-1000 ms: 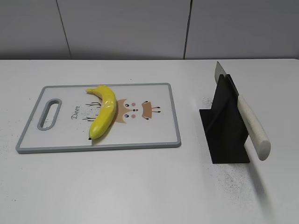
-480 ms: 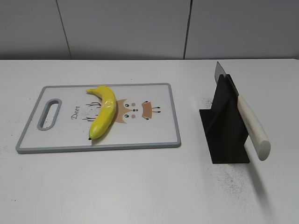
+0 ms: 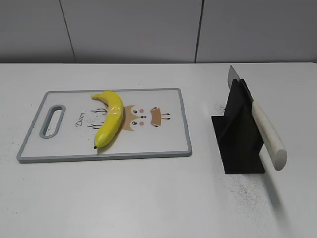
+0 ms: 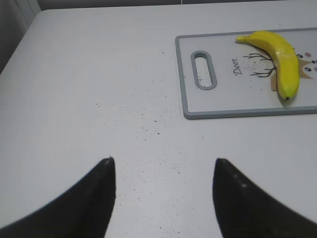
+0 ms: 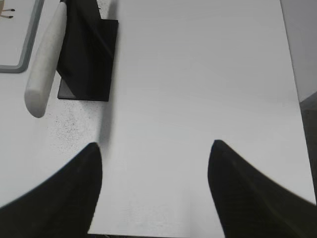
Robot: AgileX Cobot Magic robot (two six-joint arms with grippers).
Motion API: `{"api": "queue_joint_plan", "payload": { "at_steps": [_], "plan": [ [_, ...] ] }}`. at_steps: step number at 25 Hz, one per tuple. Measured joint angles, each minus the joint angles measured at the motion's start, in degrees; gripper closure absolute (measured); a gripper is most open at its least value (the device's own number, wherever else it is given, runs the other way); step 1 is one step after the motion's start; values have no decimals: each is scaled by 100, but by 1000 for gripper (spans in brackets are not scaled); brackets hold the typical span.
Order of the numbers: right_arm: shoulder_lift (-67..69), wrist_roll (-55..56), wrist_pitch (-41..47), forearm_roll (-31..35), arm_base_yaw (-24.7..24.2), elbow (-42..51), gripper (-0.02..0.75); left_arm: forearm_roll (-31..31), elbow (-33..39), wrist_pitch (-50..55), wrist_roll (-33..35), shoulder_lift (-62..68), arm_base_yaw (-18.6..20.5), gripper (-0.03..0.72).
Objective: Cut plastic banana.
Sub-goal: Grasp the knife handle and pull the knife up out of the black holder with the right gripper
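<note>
The plastic banana (image 3: pixel 110 119) is glossy yellow and curved and lies whole on a white cutting board (image 3: pixel 163 144) with a grey rim. It also shows in the left wrist view (image 4: pixel 280 62). A knife with a cream handle (image 3: pixel 269 135) rests tilted in a black stand (image 3: pixel 237 134); the handle also shows in the right wrist view (image 5: pixel 47 59). My left gripper (image 4: pixel 163 166) is open and empty over bare table, left of the board. My right gripper (image 5: pixel 154 148) is open and empty, near the table's front edge right of the stand. Neither arm shows in the exterior view.
The board has a handle slot (image 3: pixel 52 120) at its left end and a deer drawing. The white table (image 3: pixel 158 198) has dark specks. A grey wall (image 3: pixel 148 29) runs behind. The table's right edge (image 5: pixel 292 74) lies close to my right gripper.
</note>
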Motion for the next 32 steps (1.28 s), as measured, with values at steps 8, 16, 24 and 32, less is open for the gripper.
{"api": "queue_joint_plan", "payload": {
  "at_steps": [8, 16, 24, 32],
  "plan": [
    [1793, 50, 229, 153, 0, -924, 230, 0, 0, 0, 0, 0, 0, 107],
    [3304, 67, 632, 701, 41, -1757, 230, -5, 0, 0, 0, 0, 0, 109],
    [4480, 71, 454, 839, 1137, -2042, 230, -16, 0, 0, 0, 0, 0, 110],
    [5465, 456, -54, 845, 1365, -2290, 230, -16, 0, 0, 0, 0, 0, 111]
  ]
}}
